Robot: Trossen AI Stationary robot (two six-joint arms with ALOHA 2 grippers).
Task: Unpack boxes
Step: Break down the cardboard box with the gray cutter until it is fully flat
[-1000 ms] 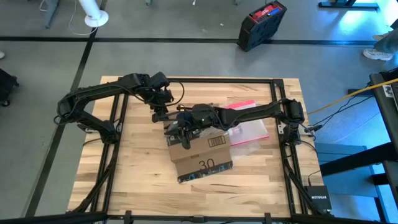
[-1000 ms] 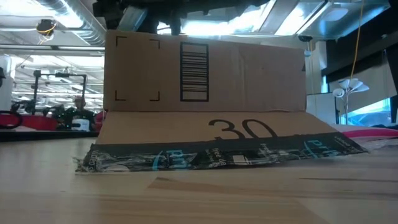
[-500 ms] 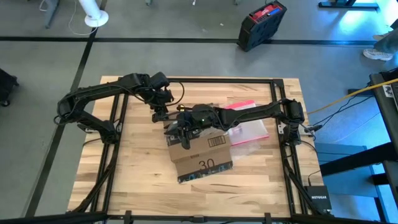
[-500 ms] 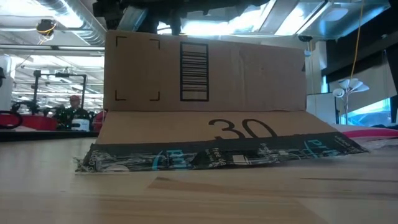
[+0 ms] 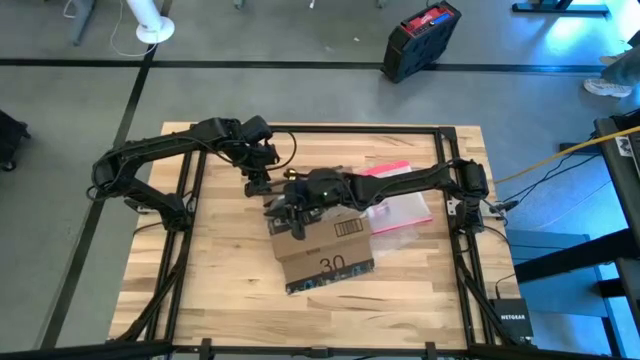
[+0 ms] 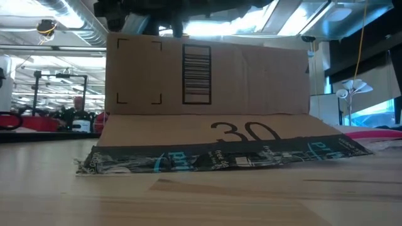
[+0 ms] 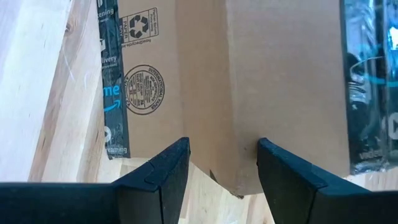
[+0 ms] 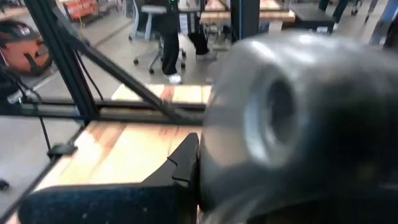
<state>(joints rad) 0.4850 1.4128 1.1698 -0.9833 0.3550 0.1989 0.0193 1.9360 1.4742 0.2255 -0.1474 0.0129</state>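
Here we see the box (image 5: pixel 322 245) lying near the middle of the wooden worktop (image 5: pixel 220 290), with one flap folded out flat toward the near edge. That flap carries a printed "30" (image 6: pixel 245 132) and a strip of black tape (image 6: pixel 213 160) along its outer edge. In the low view the box's near wall stands upright behind the flap, with a barcode (image 6: pixel 196 73) printed on it.

Both arms meet over the far left corner of the box. The left hand (image 5: pixel 258 183) comes in from the far left. Its wrist view shows its two fingers (image 7: pixel 165 171) standing apart, with the edge of a cardboard flap reaching down into the gap between them. We cannot tell whether either finger touches the cardboard. Black tape also runs along both sides of the box in that view.

The right arm stretches across from the right side of the worktop, and the right hand (image 5: pixel 297 222) is held in the air above the box by its far left corner. Its own view is mostly filled by a dark rounded body close to the camera, so we cannot tell whether its fingers are apart or together, or whether they hold anything.

A clear pouch (image 5: pixel 398 212) with a pink edge lies just right of the box, under the right arm. On the floor beyond the worktop stands a black and red case (image 5: pixel 420 38).
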